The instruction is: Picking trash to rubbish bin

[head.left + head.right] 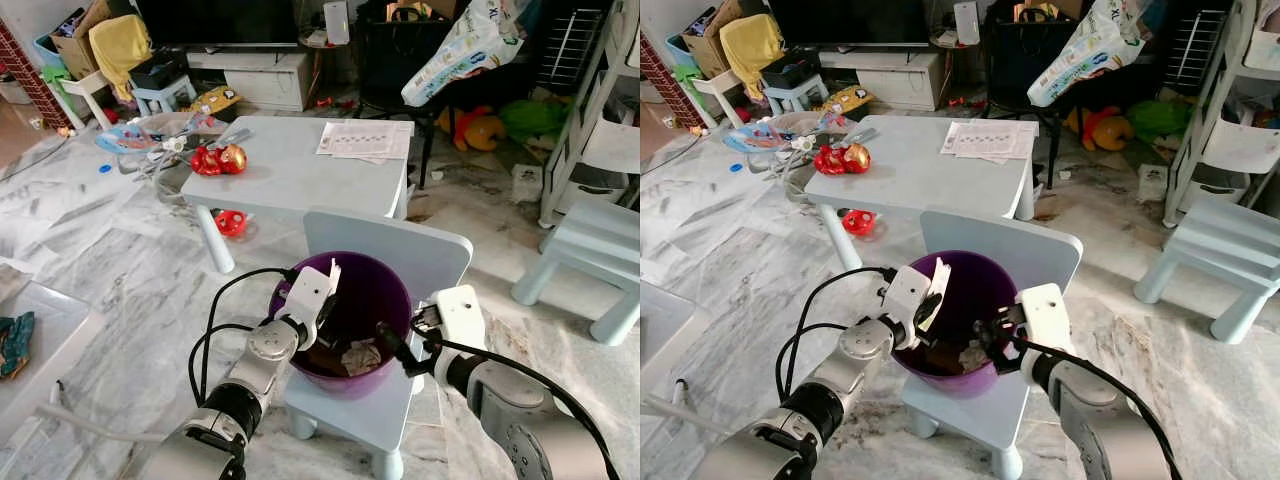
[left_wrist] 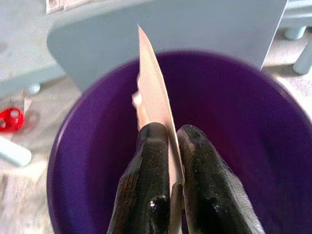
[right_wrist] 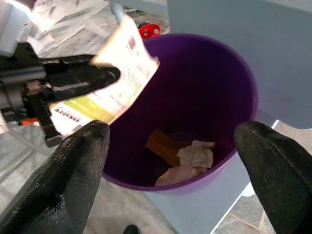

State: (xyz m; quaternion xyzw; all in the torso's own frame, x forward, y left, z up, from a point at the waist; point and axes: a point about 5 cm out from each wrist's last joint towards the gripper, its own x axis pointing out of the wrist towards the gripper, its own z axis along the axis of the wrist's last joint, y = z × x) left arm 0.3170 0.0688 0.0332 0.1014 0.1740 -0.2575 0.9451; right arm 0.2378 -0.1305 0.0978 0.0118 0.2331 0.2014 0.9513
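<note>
At lower centre, the left gripper (image 1: 329, 283) is pinching a paper slip (image 3: 109, 78) over the part-filled purple bin (image 1: 395, 290), release pending, while the right gripper (image 3: 175, 161) is hovering with fingers spread.

— Where's your left arm?

— My left arm reaches forward from seven o'clock, elbow bent, black cables looping off the wrist. My left gripper (image 1: 328, 290) points toward one o'clock, and its two black fingers (image 2: 146, 185) are pressed flat together on a slip of paper (image 2: 153, 97).

— And the right?

— My right arm comes in from five o'clock, forearm angled toward ten o'clock. My right gripper (image 3: 170, 141) has its fingers (image 3: 73, 165) spread wide apart, gripping nothing. The two grippers face each other, close but not touching.
</note>
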